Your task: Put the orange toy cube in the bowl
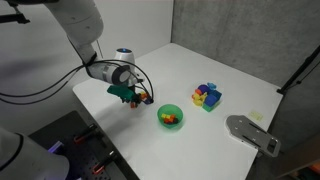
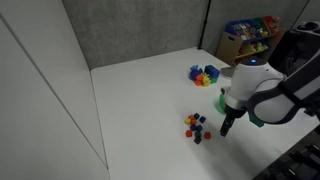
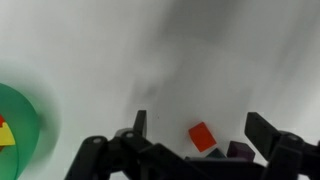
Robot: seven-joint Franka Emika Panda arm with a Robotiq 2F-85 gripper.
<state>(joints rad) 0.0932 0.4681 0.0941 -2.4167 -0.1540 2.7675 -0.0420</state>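
While fingers (image 3: 140, 125) stand spread, empty, orange toy cube (image 3: 202, 137) lies on desk (image 3: 100, 50) between them, lower centre of wrist view. Step: pre-grasp. Next: descend, pinch cube only, clear of dark piece (image 3: 238, 150); then carry to bowl (image 3: 15, 130), left edge.

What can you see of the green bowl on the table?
The bowl is small, round, bright green and plastic-looking, with a plain rim. It stands upright on the white table, between the end effector and a loose pile of colourful blocks, touching neither. Small yellow and red pieces lie inside it.
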